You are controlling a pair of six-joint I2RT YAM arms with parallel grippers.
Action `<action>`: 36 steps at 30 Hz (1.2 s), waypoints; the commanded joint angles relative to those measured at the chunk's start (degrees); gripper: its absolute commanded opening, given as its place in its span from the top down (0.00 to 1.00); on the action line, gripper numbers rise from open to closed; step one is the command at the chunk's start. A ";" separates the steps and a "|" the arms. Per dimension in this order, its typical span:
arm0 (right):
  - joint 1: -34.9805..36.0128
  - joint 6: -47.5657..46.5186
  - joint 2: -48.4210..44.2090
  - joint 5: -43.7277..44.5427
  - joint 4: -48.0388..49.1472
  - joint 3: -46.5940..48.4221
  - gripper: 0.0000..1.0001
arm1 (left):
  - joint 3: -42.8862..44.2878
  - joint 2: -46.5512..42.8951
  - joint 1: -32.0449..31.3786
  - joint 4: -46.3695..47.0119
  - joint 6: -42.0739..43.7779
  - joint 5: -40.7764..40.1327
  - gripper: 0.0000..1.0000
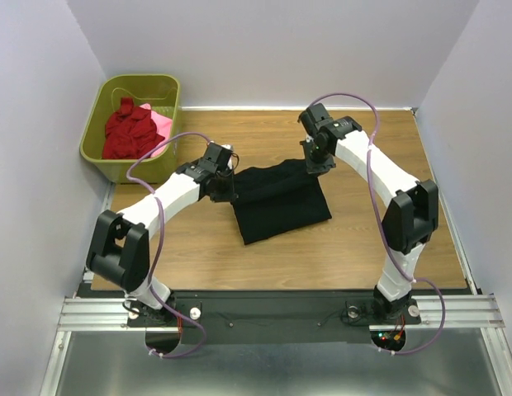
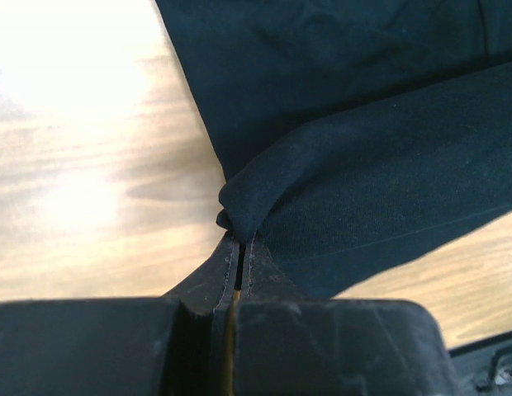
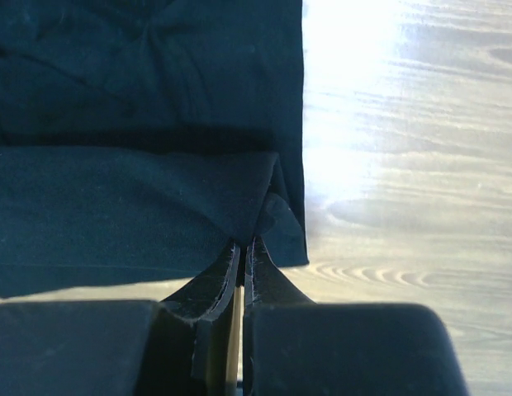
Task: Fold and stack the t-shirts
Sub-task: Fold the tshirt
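Black t-shirt (image 1: 281, 214), plain, near edge folded over; left jaws, right jaws each pinching fold corner.

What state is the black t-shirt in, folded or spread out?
Partly folded: one layer of the black t-shirt lies doubled over the rest, left gripper and right gripper each pinching a corner.

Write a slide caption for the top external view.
Left gripper and right gripper pinch the near edge of the black t-shirt on the table; red and pink shirts sit in the basket.
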 commanded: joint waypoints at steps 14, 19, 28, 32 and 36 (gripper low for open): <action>-6.48 -2.53 9.06 -0.26 15.38 -2.83 0.99 | 4.63 10.84 3.49 5.92 5.55 -2.54 1.00; -7.01 -1.30 8.53 -0.09 20.22 -10.45 0.99 | 5.07 10.50 3.49 7.58 6.34 -2.63 1.00; -7.97 0.99 7.04 -0.35 27.34 -21.28 0.99 | 6.83 8.74 3.31 8.73 8.01 -2.63 1.00; -8.24 1.34 4.41 0.09 28.40 -22.70 0.99 | 7.71 8.03 2.87 8.91 8.80 -2.63 1.00; -8.33 1.69 0.46 1.75 28.40 -21.47 0.99 | 8.24 7.42 2.61 8.73 8.98 -2.37 1.00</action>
